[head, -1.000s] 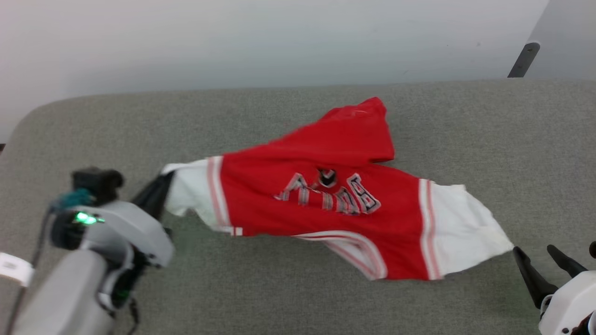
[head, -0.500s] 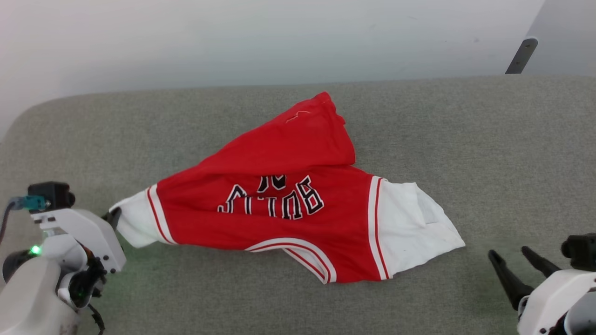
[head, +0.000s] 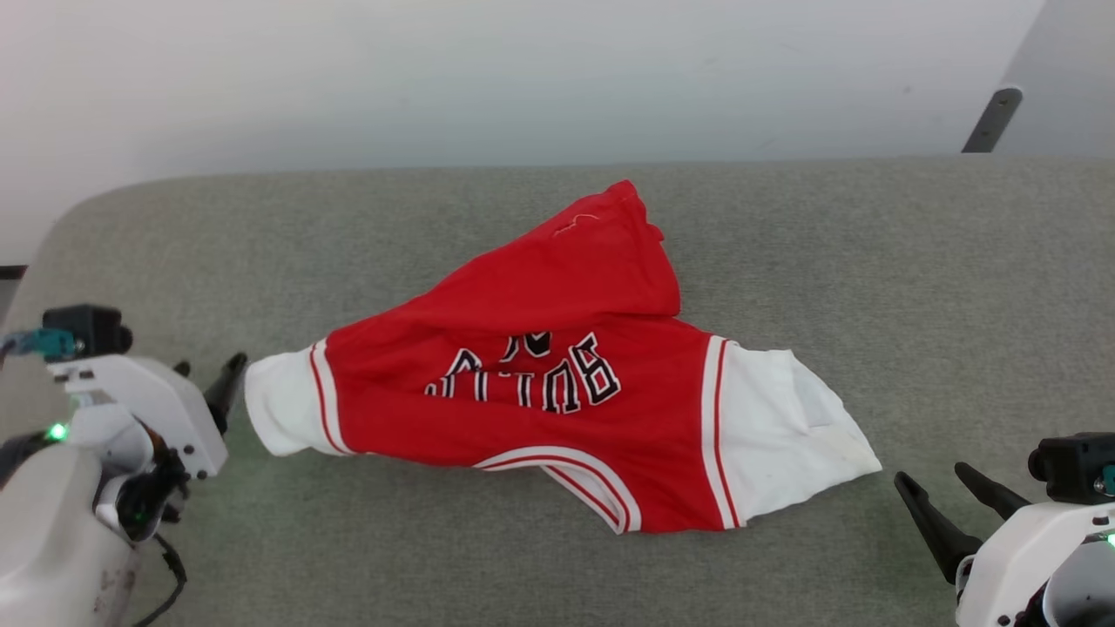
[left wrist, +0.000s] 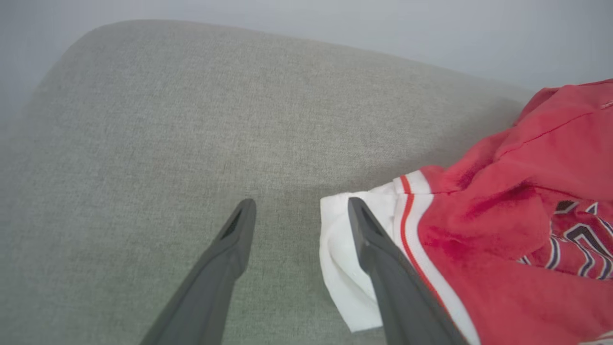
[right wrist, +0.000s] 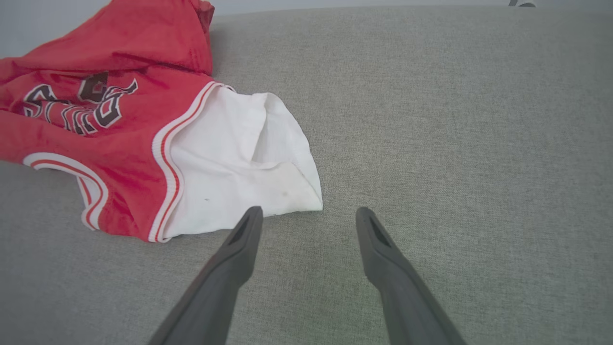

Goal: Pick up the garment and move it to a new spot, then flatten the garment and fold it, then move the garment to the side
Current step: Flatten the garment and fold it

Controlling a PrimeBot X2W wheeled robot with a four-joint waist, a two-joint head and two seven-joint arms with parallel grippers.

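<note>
Your left pincer (head: 209,373) stands spread wide and empty at the left end of the grey tabletop (head: 871,252) in the head view, its tips just beside one white sleeve (head: 279,414) of the garment (head: 523,418). The right pincer (head: 932,477), equally agape and holding nothing, waits near the other sleeve (head: 784,435). The red shirt lies mid-tabletop, collar toward you, its body rumpled over the top of the lettering (head: 531,379).

From the left wrist, the left pincer (left wrist: 301,203) frames bare tabletop (left wrist: 143,120). One finger crosses the sleeve's edge (left wrist: 342,268); contact cannot be told.

From the right wrist, the right pincer (right wrist: 310,211) hovers open over bare tabletop (right wrist: 455,120), one tip just short of the cuff (right wrist: 287,191).

Flattening looks to be the step in hand. You would likely do best to take one sleeve in each pincer, low and by the cuff, and draw them apart evenly until the fold over the lettering opens.
</note>
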